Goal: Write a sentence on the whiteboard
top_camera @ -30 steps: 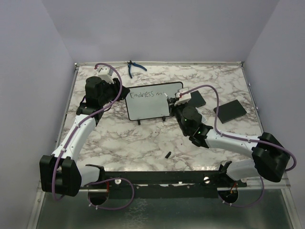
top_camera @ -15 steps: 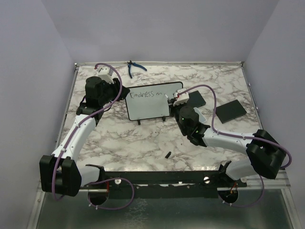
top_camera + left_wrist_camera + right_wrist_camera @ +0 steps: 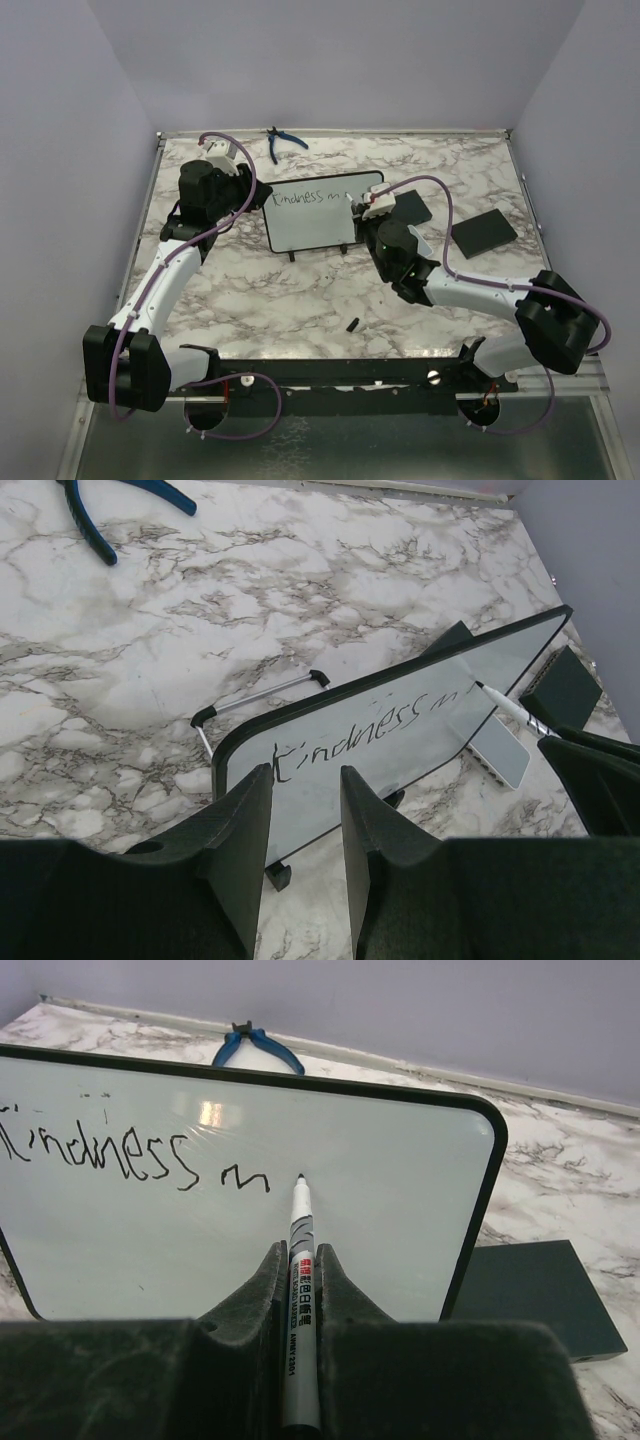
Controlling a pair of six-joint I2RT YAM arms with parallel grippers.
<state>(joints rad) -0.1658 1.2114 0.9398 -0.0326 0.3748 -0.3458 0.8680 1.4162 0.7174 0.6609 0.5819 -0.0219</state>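
1. The whiteboard (image 3: pixel 310 225) stands tilted on its feet mid-table (image 3: pixel 300 290), between my two arms.
2. The sentence (image 3: pixel 120 1155) reads "Kindness m", on one line.
3. My right gripper (image 3: pixel 300 1252) pinches the marker (image 3: pixel 300 1210), its tip at the whiteboard just right of the "m".
4. My left gripper (image 3: pixel 303 780) sits at the whiteboard's left end, jaws partly spread, clamping nothing I can see.

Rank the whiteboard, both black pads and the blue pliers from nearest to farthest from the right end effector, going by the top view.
From the right end effector, shut on the marker:
1. whiteboard, directly ahead, at the marker tip.
2. nearer black pad, just to its right.
3. blue pliers, at the far edge.
4. farther black pad, further right.
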